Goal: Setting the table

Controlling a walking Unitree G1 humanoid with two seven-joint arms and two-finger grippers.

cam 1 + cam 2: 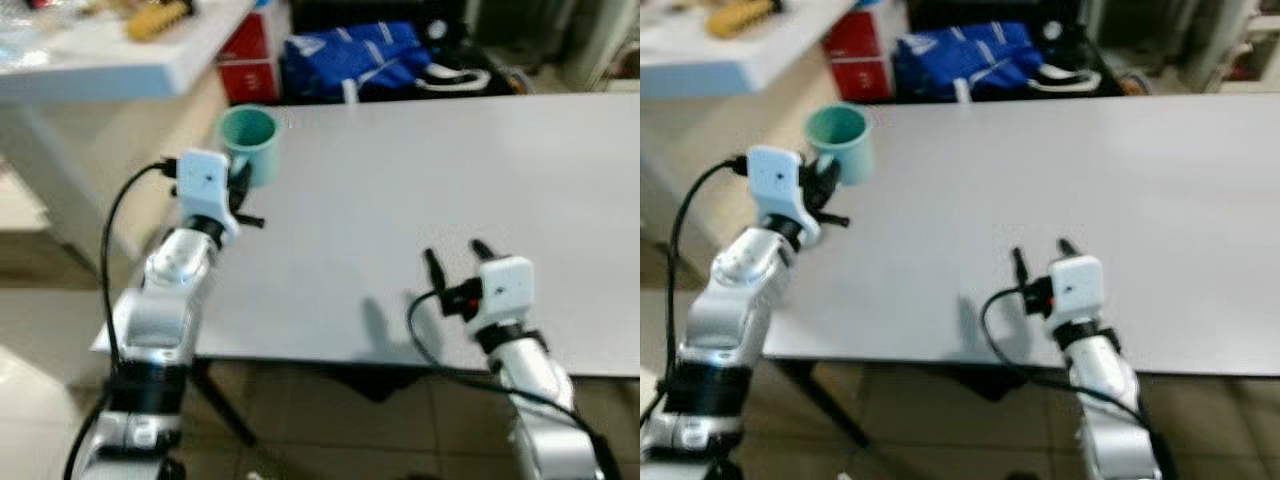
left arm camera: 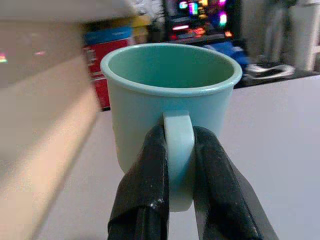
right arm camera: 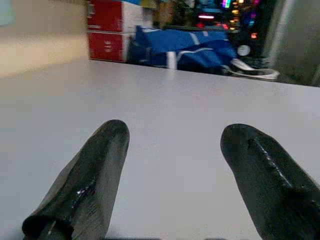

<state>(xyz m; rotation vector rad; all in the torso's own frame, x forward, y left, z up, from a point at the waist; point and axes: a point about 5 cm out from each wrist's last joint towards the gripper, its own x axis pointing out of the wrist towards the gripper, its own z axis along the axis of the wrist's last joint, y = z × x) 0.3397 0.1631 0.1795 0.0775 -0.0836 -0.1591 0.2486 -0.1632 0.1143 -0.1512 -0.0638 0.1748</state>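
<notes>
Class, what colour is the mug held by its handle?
Teal green mug; clearest in the left wrist view.

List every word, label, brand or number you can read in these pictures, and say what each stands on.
None can be read.
Red box beyond the grey table: any print is too blurred.
Blue bag: white markings, not legible.
Plain teal plastic mug, held by the left gripper: no lettering in view.

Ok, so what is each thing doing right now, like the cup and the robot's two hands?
Teal plastic mug: upright, looks empty, held by its handle at the table's left edge.
Left gripper: shut on the mug's handle, a black finger on each side.
Right gripper: open, holding nothing, low over the table's near edge.
Grey table: bare where the cup is heading.
Blue bag: lying behind the table.
</notes>
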